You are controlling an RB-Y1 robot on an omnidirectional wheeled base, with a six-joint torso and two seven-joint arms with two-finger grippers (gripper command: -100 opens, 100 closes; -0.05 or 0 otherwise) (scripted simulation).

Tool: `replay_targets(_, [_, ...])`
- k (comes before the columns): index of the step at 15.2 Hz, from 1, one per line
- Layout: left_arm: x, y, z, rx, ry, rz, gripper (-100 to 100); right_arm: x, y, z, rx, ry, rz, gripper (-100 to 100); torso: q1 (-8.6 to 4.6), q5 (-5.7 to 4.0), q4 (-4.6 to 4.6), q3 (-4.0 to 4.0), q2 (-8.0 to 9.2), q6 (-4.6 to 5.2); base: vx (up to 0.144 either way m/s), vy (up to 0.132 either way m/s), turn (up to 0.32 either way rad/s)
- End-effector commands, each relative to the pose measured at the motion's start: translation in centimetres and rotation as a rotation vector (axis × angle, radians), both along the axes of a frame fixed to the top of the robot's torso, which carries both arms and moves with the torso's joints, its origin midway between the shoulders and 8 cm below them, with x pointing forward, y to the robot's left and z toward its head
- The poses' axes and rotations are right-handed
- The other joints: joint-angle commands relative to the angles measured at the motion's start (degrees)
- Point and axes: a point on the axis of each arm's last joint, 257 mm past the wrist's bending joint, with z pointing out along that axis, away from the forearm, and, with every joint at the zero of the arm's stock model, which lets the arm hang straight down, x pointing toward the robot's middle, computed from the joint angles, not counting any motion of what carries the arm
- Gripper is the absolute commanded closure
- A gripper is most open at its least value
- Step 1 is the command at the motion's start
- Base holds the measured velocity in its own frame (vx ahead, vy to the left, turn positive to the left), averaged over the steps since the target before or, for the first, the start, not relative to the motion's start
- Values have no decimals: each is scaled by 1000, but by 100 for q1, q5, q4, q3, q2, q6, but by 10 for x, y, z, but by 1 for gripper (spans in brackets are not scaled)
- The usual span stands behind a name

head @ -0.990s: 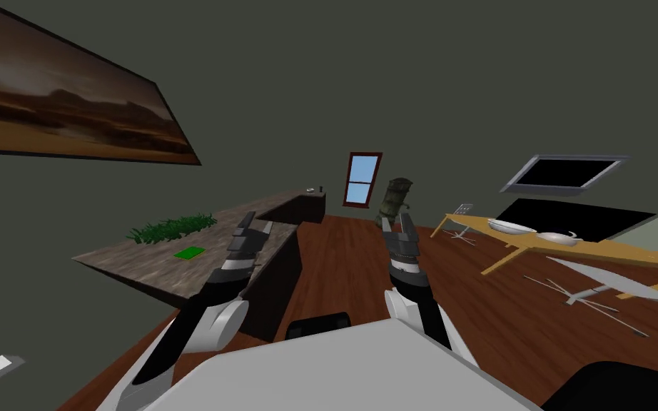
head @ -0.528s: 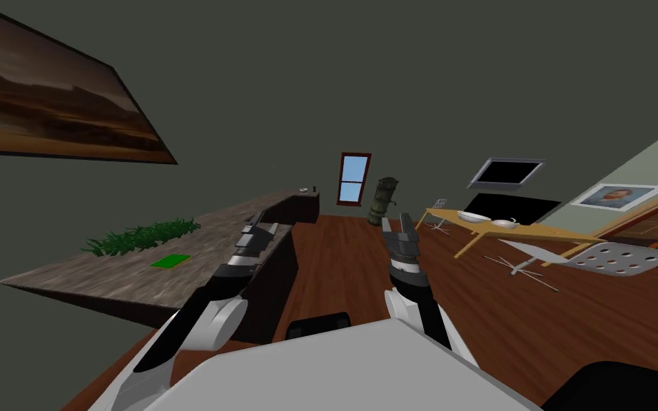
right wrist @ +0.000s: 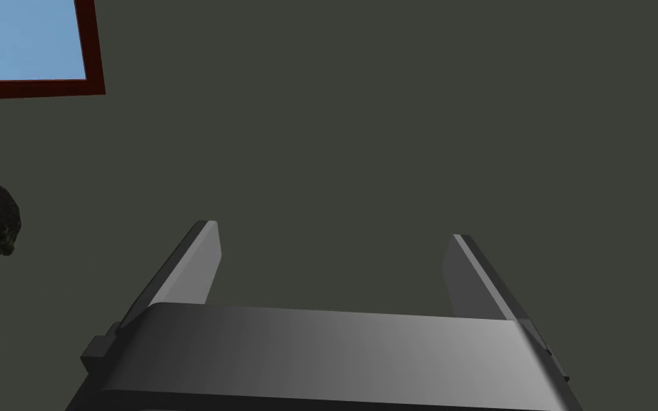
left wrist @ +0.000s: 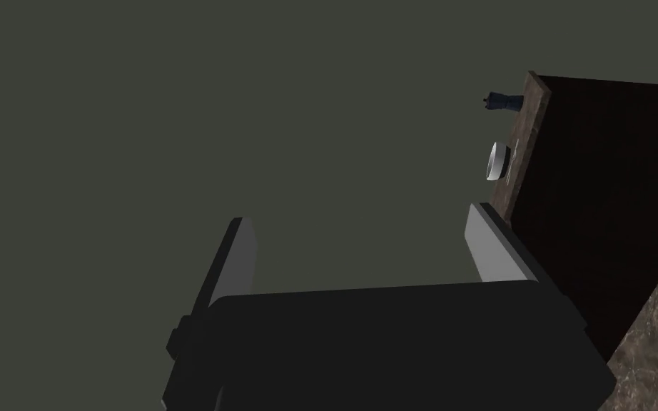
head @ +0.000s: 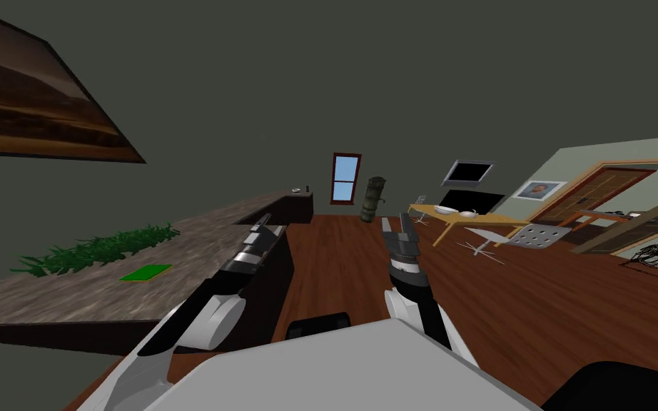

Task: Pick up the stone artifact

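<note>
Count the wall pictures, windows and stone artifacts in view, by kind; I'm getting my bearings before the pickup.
wall pictures: 2 (landscape, portrait)
window: 1
stone artifact: 1
total: 4

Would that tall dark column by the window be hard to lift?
Probably stiff and heavy: the stone artifact looks like a solid, thick column. Tall and narrow, standing upright, it may tip if pushed high. Its ridged surface seems unlikely to slip.
</note>
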Motion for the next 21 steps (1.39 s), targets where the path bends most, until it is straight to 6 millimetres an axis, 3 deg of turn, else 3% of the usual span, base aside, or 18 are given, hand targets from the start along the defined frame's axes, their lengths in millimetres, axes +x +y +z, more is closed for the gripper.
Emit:
replay_targets(1, [4, -3, -10, 6, 46, -11, -100, 0, 0, 0, 0, 0, 0, 0, 0, 0, 0, 0, 0, 0, -57, 28, -216])
replay_targets(12, [16, -4, -64, 69, 276, -51, -100, 0, 0, 0, 0, 0, 0, 0, 15, 3, 1, 3, 5, -1, -59, 49, -181])
replay_targets(18, [17, 4, -96, 118, 401, -50, -100, 0, 0, 0, 0, 0, 0, 0, 16, 4, 0, 1, 1, -2, -56, 49, -141])
replay_targets(19, [17, 9, -109, 142, 449, -48, -100, 0, 0, 0, 0, 0, 0, 0, 14, 4, 0, -1, -3, -4, -46, 55, -187])
replay_targets(21, [17, 10, -113, 145, 465, -43, -100, 0, 0, 0, 0, 0, 0, 0, 20, 4, -1, -2, -4, -2, -47, 60, -117])
